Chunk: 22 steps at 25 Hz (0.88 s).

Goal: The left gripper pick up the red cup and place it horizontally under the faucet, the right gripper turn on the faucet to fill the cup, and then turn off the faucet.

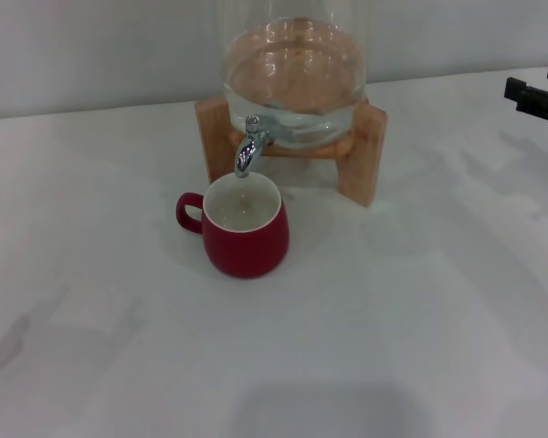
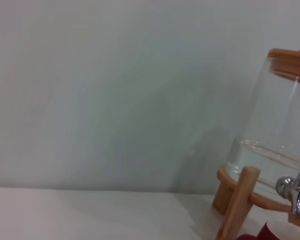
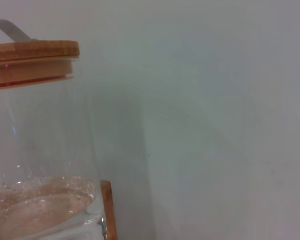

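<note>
The red cup stands upright on the white table, right under the chrome faucet. Its handle points to the left and its cream inside shows. The faucet sticks out of the clear glass water dispenser on its wooden stand. My right gripper shows only as black parts at the far right edge, well away from the faucet. My left gripper is out of view. In the left wrist view the faucet and the cup's rim show at the corner.
The dispenser holds water at its bottom and has a wooden lid. A plain wall runs behind the table.
</note>
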Available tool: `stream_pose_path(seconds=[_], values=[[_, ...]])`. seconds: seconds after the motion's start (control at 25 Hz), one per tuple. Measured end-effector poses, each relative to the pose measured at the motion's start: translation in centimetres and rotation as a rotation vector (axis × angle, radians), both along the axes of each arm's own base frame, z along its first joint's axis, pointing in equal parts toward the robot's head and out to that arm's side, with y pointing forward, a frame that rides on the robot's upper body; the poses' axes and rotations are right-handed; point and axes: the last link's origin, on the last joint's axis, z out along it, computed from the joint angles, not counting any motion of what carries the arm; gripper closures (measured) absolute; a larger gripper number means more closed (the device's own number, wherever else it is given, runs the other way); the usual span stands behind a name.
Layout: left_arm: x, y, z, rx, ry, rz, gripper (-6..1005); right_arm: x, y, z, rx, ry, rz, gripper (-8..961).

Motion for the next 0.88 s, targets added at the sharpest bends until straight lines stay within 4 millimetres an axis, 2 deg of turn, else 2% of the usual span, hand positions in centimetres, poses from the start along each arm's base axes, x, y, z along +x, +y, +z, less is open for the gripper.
stream_pose_path(seconds=[0.28,0.88], values=[[0.2,0.0,0.6,0.035,-0.031,-0.005,124,1.1,-0.5,1.3,0.041,0.030,-0.033,157],[0.6,-0.9,0.7,0.056,-0.009,-0.081,123,1.5,-0.9,0.8,0.009,0.012,-0.037,157]])
